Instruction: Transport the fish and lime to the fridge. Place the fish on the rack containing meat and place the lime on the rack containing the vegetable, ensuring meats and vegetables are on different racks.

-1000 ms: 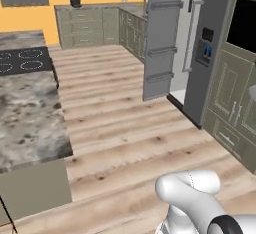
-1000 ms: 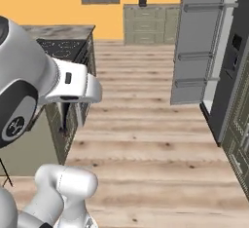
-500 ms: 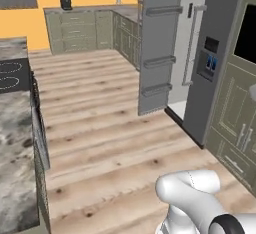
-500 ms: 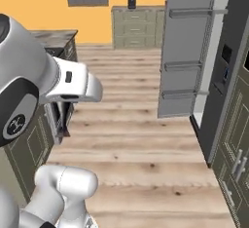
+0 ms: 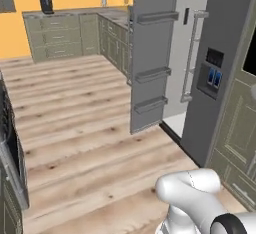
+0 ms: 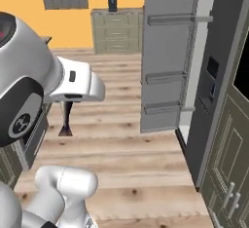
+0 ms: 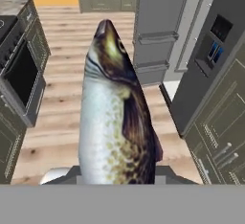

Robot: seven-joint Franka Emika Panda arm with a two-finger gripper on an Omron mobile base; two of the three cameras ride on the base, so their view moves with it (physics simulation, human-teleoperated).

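Left base view: the fridge (image 5: 220, 63) stands ahead with one door swung open; its shelves are hidden.
Right base view: the fish (image 6: 66, 119) hangs tail-down beneath the hand.
Hand view: the gripper (image 7: 117, 175) is clamped on the fish (image 7: 115, 117). It is carried but not yet shelved; the lime likely remains to fetch.

A glossy white arm (image 6: 29, 76) is built of rounded, bulbous shells with smooth curved housings. Dark grey to black rings mark its joints; one black disc (image 6: 19, 120) carries a small pale logo. A boxy white hand housing (image 6: 78, 81) shows a small dark rectangular mark and a dark underside.
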